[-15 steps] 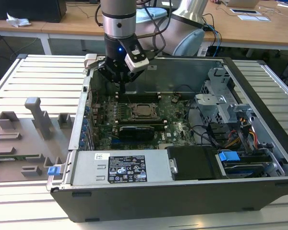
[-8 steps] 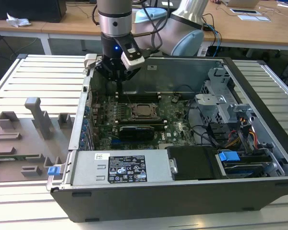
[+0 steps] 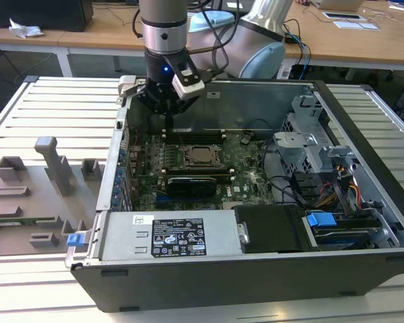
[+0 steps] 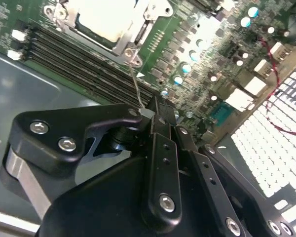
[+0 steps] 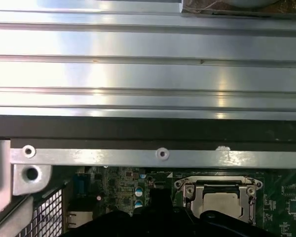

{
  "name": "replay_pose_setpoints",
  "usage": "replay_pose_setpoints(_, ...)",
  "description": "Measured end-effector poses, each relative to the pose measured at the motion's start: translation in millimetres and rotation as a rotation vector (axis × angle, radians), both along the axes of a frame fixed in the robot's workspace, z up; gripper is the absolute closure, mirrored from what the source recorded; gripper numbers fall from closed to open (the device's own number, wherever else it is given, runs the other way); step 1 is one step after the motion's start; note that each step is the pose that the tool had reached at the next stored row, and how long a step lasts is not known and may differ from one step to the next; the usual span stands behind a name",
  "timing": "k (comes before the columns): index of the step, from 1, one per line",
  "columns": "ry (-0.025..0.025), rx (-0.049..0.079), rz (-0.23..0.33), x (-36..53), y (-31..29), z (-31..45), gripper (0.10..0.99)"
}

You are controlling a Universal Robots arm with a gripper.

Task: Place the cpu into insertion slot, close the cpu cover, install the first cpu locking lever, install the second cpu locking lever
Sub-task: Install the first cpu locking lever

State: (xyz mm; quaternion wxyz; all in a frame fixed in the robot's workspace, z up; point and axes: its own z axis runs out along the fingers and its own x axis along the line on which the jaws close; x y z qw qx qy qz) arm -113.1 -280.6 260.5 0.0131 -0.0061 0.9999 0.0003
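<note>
Seen from the exterior view, the black pincer (image 3: 170, 125) hangs inside the open dark computer case (image 3: 363, 134) on the slatted metal surface (image 3: 54, 108), above the upper left part of the green circuit board (image 3: 148, 171). The flat square silver-grey cpu (image 3: 202, 156) lies below and to the right of it in the frame. It sits in the square black insertion slot (image 3: 212, 164) with the thin silver-framed cpu cover (image 3: 188, 156) lying flat over it. In the second wrist view the pincer looks almost fully closed. A thin silver wire locking lever (image 4: 135, 84) runs from the cover's near corner at upper centre down to the tips at mid-frame, where its free end seems to be nipped between them. The lever's long axis stands nearly upright in the frame, leaning slightly right toward the pincer, so the slot lies up and to the left of the tips. In the first wrist view the cpu (image 5: 222, 202) and its cover sit at lower right, just beside the pincer's dark bulk at bottom centre.
</note>
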Motion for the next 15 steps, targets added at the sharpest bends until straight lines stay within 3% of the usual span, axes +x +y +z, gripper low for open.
replay_pose_setpoints(11, 0.0016, -0.002, 0.000, 25.6, 3.0, -0.9, 0.980)
replay_pose_setpoints(15, 0.0033, -0.002, 0.000, 39.0, 3.4, -1.3, 0.980)
